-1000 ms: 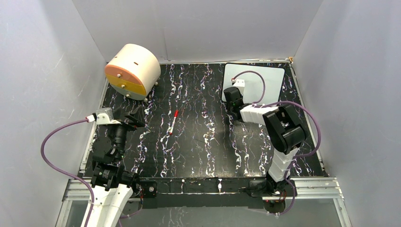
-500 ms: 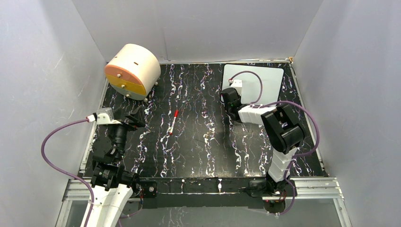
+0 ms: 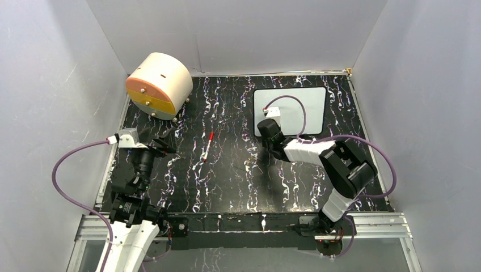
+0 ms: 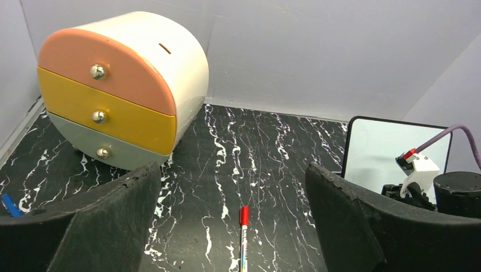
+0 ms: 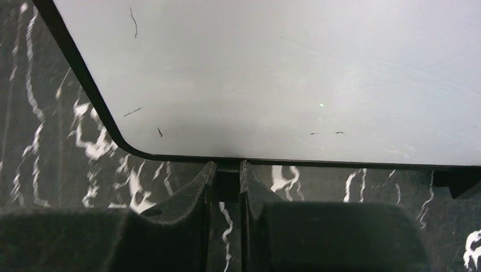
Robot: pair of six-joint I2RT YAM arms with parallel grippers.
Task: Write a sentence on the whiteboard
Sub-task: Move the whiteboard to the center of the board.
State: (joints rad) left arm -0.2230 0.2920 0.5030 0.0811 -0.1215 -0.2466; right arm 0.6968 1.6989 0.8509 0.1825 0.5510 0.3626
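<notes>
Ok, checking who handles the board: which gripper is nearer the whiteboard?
Right. The right gripper is clamped on the near rim of the whiteboard; the left gripper hangs open far across the table.

One whiteboard, one three-drawer drum cabinet, one red-capped marker, two claws, left claw and right claw, and perhaps one small blue scrap.

A black marble-patterned table, veined in white with faint coloured flecks, is closed in on three sides by plain, matte, pale grey panels: a back wall at 12 o'clock, a side wall at 9 o'clock and another at 3 o'clock. A silver aluminium rail runs along the table's edge at 6 o'clock. The light is soft and even.
</notes>
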